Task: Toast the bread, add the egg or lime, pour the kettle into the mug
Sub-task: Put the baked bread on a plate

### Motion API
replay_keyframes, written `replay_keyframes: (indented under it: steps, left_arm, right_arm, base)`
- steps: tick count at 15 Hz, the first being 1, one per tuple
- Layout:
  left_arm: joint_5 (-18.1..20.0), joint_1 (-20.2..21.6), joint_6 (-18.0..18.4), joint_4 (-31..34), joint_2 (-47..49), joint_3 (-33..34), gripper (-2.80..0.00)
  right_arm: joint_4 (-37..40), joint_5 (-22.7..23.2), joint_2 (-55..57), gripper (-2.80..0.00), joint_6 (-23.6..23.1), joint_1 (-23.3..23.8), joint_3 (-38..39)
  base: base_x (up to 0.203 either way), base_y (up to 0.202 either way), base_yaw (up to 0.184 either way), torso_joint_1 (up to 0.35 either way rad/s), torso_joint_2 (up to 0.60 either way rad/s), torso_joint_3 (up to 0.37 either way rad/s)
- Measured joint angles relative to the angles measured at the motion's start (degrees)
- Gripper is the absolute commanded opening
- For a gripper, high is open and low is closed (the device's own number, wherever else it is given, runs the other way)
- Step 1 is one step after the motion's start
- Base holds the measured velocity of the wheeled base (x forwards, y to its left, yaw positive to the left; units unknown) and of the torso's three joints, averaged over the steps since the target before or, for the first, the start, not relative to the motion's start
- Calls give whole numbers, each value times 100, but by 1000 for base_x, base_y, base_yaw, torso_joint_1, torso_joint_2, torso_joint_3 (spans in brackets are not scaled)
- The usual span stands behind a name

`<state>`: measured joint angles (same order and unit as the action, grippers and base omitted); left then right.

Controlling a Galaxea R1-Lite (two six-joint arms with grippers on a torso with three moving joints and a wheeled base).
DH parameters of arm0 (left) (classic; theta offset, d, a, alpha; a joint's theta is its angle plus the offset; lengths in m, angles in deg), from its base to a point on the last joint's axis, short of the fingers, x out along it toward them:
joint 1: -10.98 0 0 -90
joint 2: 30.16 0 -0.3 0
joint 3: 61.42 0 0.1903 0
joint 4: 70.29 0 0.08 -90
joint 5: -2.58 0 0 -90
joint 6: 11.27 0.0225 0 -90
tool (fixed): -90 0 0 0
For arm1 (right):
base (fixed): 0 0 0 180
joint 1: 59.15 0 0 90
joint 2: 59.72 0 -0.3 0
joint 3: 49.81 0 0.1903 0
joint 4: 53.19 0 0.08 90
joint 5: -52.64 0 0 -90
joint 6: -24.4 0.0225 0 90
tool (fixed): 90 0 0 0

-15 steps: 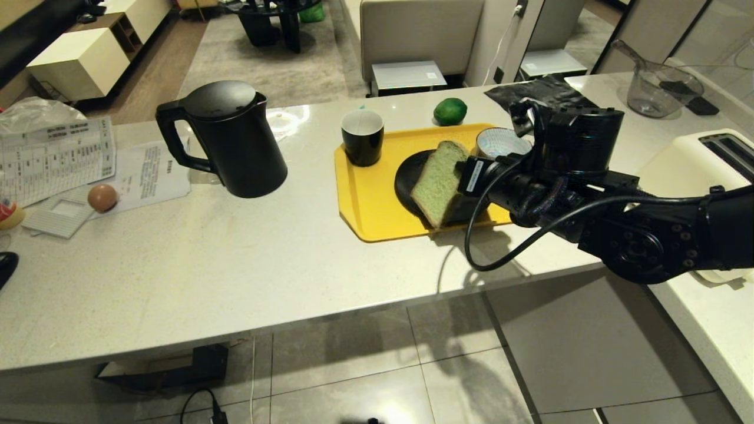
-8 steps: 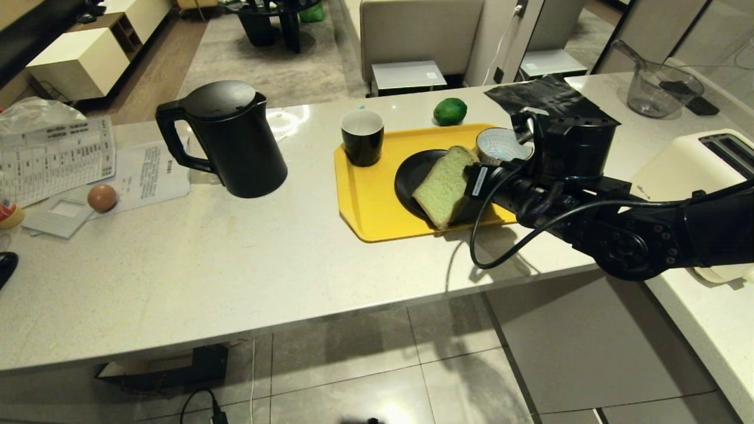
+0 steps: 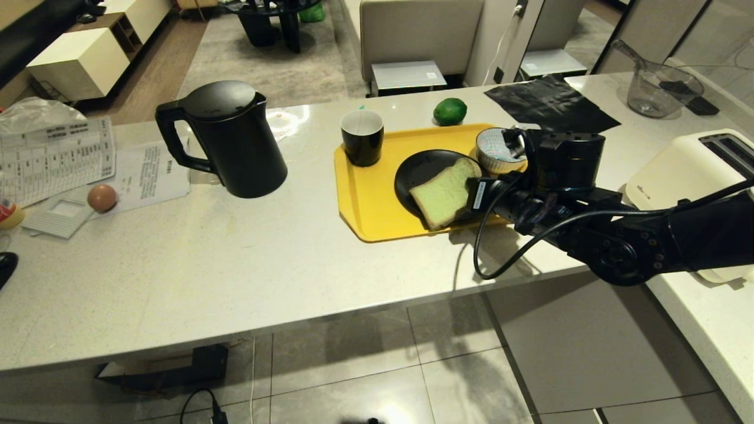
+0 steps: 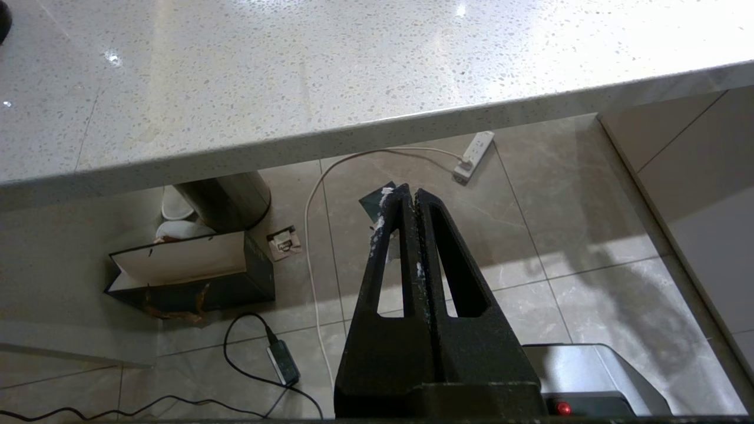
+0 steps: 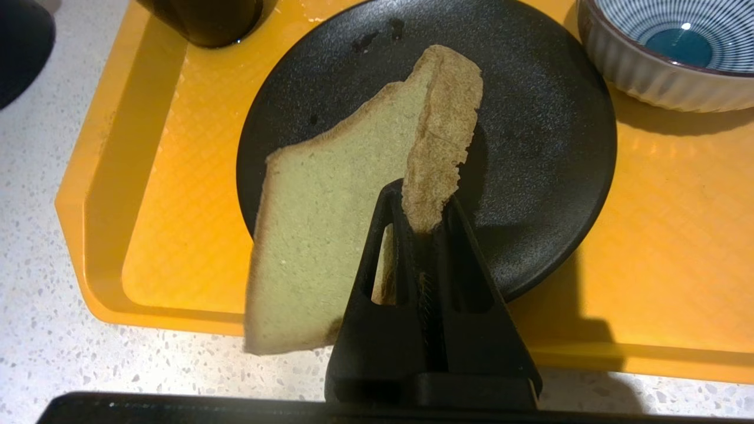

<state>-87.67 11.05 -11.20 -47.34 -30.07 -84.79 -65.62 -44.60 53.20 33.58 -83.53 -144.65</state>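
Three jobs make up this task, and as far as we can judge none is finished. We note the right gripper [image 5: 421,227] clamped on the crust edge of the bread [image 5: 330,235], its fingers pressed together around the brown rim; the slice hangs tilted over the black plate [image 5: 542,147] on the yellow tray [image 3: 365,200], its lower corner reaching out past the plate's rim. From the head camera the bread [image 3: 446,193] sits low over the plate, the right gripper [image 3: 471,197] just beside it, and we cannot tell whether the slice touches the plate. The cream toaster [image 3: 695,171] stands well apart on the side counter to the right, its slots not loaded, and setting the bread on the plate is in our reading the step in hand. The lime [image 3: 450,111] lies on the counter just behind the tray, and a tan-brown egg [image 3: 102,197] rests on papers far left; we see no pink egg. The blue-and-white striped bowl [image 3: 495,150] on the tray holds nothing. The kettle [image 3: 232,138] stands upright left of the tray, the mug [image 3: 362,137] at the tray's back left corner, nothing poured that we can see. The left gripper [image 4: 408,203], fingers together on nothing, hangs parked below the counter edge over the floor tiles.
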Motion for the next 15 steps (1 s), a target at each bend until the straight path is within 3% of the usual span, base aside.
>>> replay_keyframes:
  steps: [13,14,15]
  left_arm:
    - [1,0,2,-2,0,0,-280]
    - [0,0,3,-2,0,0,-280]
    - [2,0,2,0,0,0,-280]
  right_arm:
    - [-482,0,262,-280,-226,137,-29]
    - [-485,2,266,-9,-264,172,-29]
    - [-488,0,270,0,-331,212,-24]
  base:
    - [0,0,0,0,0,0]
    - [0,0,0,0,0,0]
    - [0,0,0,0,0,0]
